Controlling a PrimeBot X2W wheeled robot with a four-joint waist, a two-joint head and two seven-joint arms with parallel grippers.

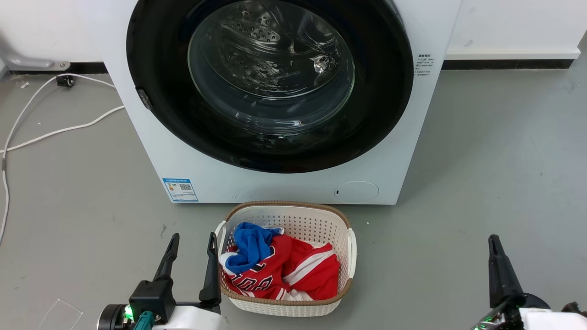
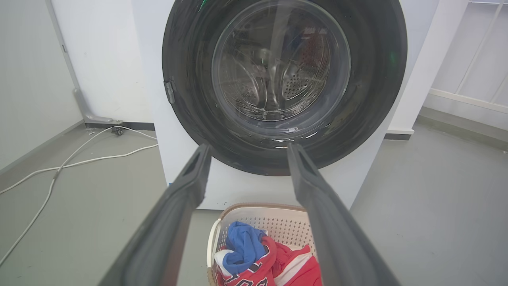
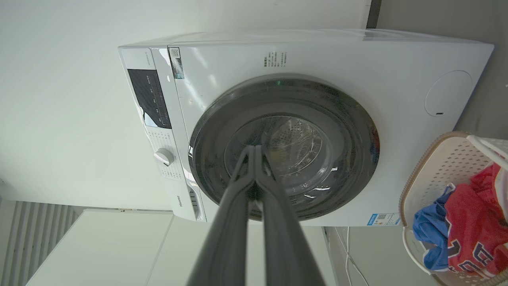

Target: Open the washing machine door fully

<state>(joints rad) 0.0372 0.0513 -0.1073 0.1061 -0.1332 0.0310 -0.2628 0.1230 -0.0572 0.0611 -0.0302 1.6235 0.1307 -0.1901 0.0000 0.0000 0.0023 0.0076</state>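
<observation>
The washing machine (image 1: 275,188) is a white box standing on the grey floor ahead of me. Its round black washing machine door (image 1: 380,91) lies flat against the front, with the steel drum showing through the glass window. A small grey catch (image 1: 144,98) sits on the door's left edge. My left gripper (image 1: 193,236) is open at the lower left, well short of the machine, its fingers framing the door's lower rim (image 2: 249,146) in the left wrist view. At the lower right my right gripper (image 1: 494,240) is shut on nothing, pointing at the door (image 3: 349,159).
A white laundry basket (image 1: 284,205) with red and blue clothes stands on the floor right in front of the machine, between my grippers. White cables (image 1: 46,133) trail over the floor at the left. A wall runs behind the machine.
</observation>
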